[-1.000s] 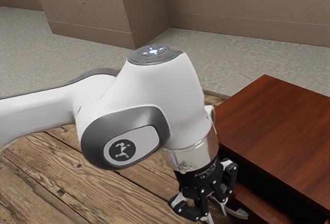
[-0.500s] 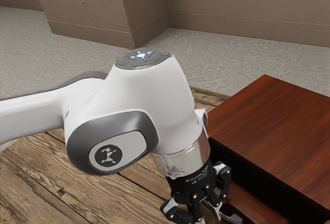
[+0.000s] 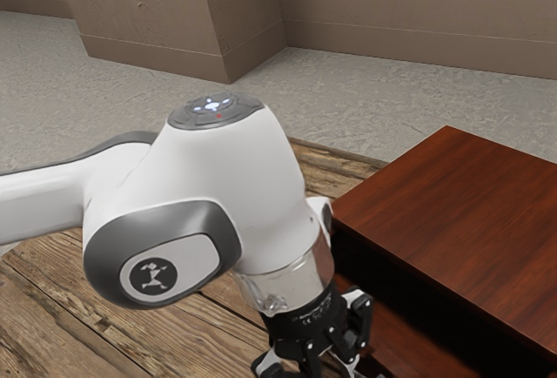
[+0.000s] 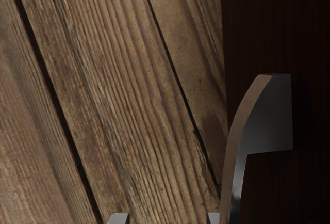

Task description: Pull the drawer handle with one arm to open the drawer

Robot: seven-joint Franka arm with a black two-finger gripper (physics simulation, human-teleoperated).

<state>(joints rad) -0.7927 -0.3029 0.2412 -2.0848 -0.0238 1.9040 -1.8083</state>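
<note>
Low over the weathered plank table (image 4: 103, 105), the end effector (image 4: 166, 219) stood open, gripping nothing. The curved grey metal handle (image 4: 252, 146) sat just outside one fingertip, fixed on the dark red wooden drawer (image 4: 278, 38). Stiff and likely slick, it looked best clamped mid-span.

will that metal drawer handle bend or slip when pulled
The handle looks like a thick curved metal bar, so it probably stays stiff. Its smooth, shiny face may be slippery. It appears fixed to the dark wooden drawer front, so pulling likely brings that front along with it.
</note>
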